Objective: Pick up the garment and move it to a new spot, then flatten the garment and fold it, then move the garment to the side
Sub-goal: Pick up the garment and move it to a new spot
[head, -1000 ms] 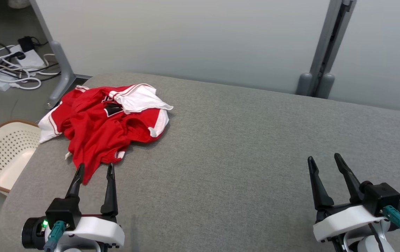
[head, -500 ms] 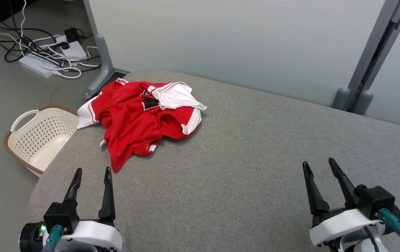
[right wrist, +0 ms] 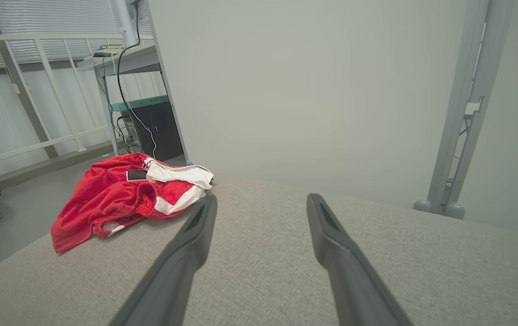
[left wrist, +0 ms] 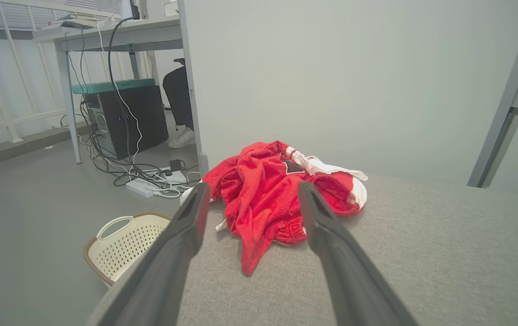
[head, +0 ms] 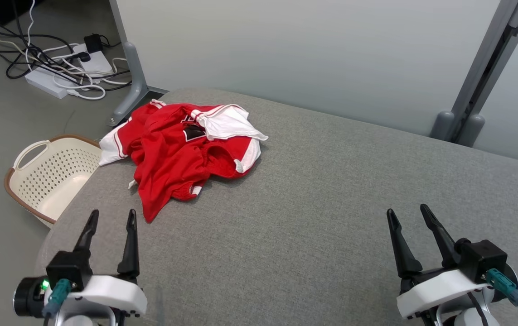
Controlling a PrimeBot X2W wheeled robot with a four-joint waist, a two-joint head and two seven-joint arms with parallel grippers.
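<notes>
From the head view, nothing of the task was done: the red-and-white garment (head: 186, 154) lay crumpled at the far left corner of the grey surface (head: 313, 217), a basket (head: 66, 165) on the floor beside that corner, while the left gripper (head: 112, 213) and right gripper (head: 406, 209) sat low at the near edge, well apart, both spread and empty. In the left wrist view the fingers (left wrist: 181, 240) pointed straight at the heap without touching it, so I judged the pickup came first, with flattening, folding and moving aside all left. In the right wrist view the open fingers (right wrist: 186, 253) aimed across the bare surface, the garment toward that view's left.
</notes>
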